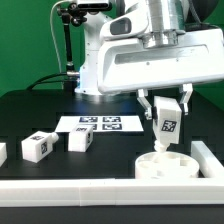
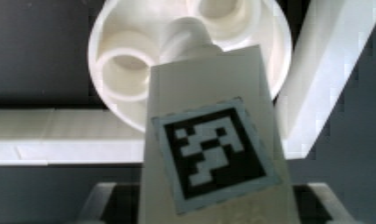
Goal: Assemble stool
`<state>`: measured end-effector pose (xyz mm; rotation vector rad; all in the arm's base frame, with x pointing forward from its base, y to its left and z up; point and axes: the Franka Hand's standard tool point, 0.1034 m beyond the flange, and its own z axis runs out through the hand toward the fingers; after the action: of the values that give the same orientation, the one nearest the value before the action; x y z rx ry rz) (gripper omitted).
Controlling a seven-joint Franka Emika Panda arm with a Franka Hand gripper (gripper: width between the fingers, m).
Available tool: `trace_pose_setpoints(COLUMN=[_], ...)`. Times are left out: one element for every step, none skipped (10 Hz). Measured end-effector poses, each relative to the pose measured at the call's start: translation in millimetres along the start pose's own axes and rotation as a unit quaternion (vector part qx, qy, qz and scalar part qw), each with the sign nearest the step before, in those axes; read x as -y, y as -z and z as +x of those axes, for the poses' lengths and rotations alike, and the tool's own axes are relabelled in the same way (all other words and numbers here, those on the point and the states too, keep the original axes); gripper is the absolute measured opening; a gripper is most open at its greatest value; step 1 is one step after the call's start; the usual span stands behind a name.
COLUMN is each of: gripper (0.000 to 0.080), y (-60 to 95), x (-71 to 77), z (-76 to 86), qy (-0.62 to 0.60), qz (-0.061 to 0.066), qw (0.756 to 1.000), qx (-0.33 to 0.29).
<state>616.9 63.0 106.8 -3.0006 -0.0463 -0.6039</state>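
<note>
White plastic leg (image 1: 168, 122) is clamped tight in the gripper (image 1: 167, 108), hanging tag-out just above the seat (image 1: 168, 165), which sits near the front rail (image 1: 100, 190) on the exterior view's right. I'd line its lower end up over one socket (image 2: 123, 65) and go down slow and straight, since any tilt will probably catch it on the rim.

Bright, even overhead light bleaches the white arm (image 1: 150, 60); the black worktop (image 1: 25, 115) shows hardly any shadow. Both pictures are coarse and soft. In the wrist view the close leg (image 2: 211, 120) is blurred, the seat (image 2: 140, 60) glares, and the lower corners go dark.
</note>
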Motion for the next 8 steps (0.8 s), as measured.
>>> trace_pose_setpoints(gripper=[0.0327, 0.0327, 0.0327, 0.0327, 0.0327, 0.0327, 0.0327, 0.0327], y=[2.3, 2.5, -2.4, -2.4, -3.0, -3.8, -3.9, -4.3], x=[-2.1, -0.7, 4.5, 8.5, 8.0, 7.9, 7.9, 8.3], z=[6.8, 17.3, 19.2, 28.7, 30.2, 29.2, 29.1, 28.7], qy=[0.011, 0.011, 0.011, 0.012, 0.011, 0.011, 0.011, 0.012], qz=[-0.003, -0.007, -0.003, 0.0, 0.0, 0.0, 0.0, 0.0], qw=[1.0, 0.997, 0.997, 0.996, 0.996, 0.996, 0.996, 0.996], qx=[-0.025, -0.076, -0.082, -0.085, -0.087, -0.086, -0.086, -0.085])
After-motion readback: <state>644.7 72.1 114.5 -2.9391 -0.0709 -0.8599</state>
